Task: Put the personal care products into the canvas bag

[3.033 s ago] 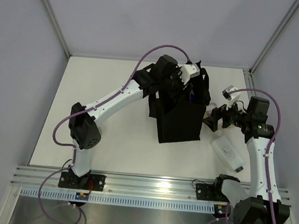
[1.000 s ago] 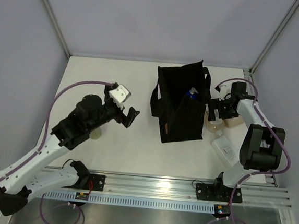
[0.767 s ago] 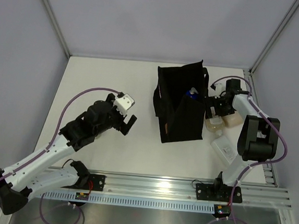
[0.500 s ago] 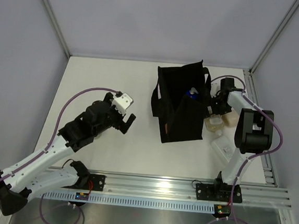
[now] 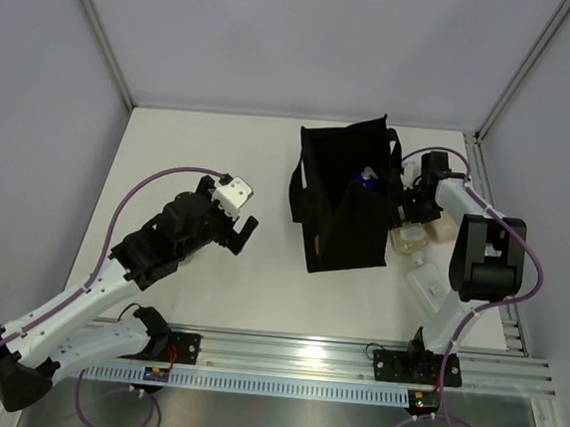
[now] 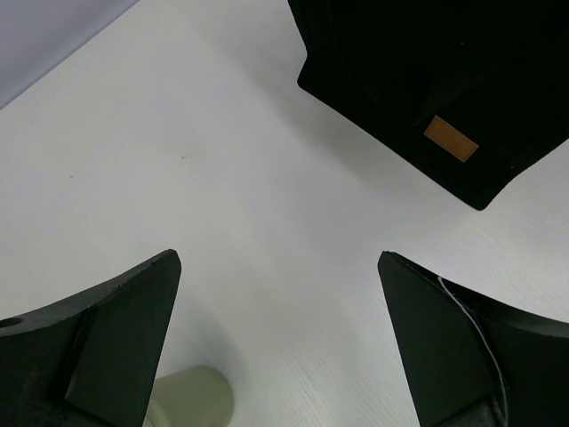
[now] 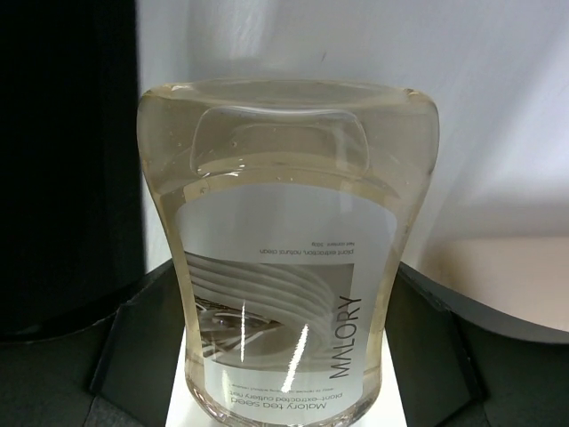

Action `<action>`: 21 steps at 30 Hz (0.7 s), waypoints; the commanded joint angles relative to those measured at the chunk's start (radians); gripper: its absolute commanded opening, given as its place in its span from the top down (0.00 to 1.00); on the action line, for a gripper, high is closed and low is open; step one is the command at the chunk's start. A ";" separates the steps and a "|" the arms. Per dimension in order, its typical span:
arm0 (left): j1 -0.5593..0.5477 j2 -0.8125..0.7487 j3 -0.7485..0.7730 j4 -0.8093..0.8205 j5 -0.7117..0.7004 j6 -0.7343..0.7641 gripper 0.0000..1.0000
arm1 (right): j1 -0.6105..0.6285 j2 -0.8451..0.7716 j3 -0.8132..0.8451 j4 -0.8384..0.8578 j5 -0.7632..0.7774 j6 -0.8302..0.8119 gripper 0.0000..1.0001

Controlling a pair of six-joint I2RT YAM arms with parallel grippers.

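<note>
Right gripper [image 7: 284, 289] straddles pale bottle [image 7: 284, 205] at 3 o'clock of bag [image 5: 340, 213], likely for pickup; clamped or not, cannot tell. Left gripper [image 6: 276, 262] wide, empty, at 9 o'clock.

1. Between the matt black right fingers [image 7: 142, 347], the pale cream bottle [image 7: 284, 151]: clear glossy plastic, with a smooth white label [image 7: 276, 267].
2. Ahead of the left fingers [image 6: 116, 338], the canvas bag [image 6: 427, 71]: matt black cloth, with a tan patch [image 6: 451, 139].
3. Under them, the desk [image 6: 231, 205]: smooth, matt white.
</note>
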 commanded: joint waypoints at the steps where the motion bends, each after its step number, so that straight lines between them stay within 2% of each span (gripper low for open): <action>1: 0.003 -0.023 -0.008 0.055 -0.024 0.014 0.01 | -0.027 -0.197 0.037 -0.045 -0.048 0.032 1.00; 5: 0.003 -0.029 -0.012 0.058 -0.029 0.014 0.01 | -0.089 -0.370 0.147 -0.115 -0.060 0.034 1.00; 8: 0.003 -0.028 -0.012 0.058 -0.038 0.017 0.01 | -0.108 -0.432 0.308 -0.151 -0.060 0.016 1.00; 11: 0.003 -0.032 -0.013 0.058 -0.057 0.023 0.01 | -0.108 -0.441 0.423 -0.164 -0.131 0.003 1.00; 12: 0.003 -0.035 -0.016 0.062 -0.064 0.024 0.01 | -0.106 -0.435 0.507 -0.166 -0.155 0.003 1.00; 15: 0.003 -0.043 -0.025 0.070 -0.075 0.030 0.01 | -0.094 -0.378 0.695 -0.189 -0.318 0.009 1.00; 16: 0.003 -0.041 -0.027 0.070 -0.078 0.032 0.01 | -0.059 -0.363 0.745 -0.200 -0.399 0.008 1.00; 18: 0.003 -0.038 -0.028 0.070 -0.090 0.038 0.01 | -0.001 -0.297 0.887 -0.246 -0.451 0.006 1.00; 21: 0.003 -0.029 -0.032 0.069 -0.112 0.044 0.01 | 0.162 -0.208 1.035 -0.299 -0.528 0.038 1.00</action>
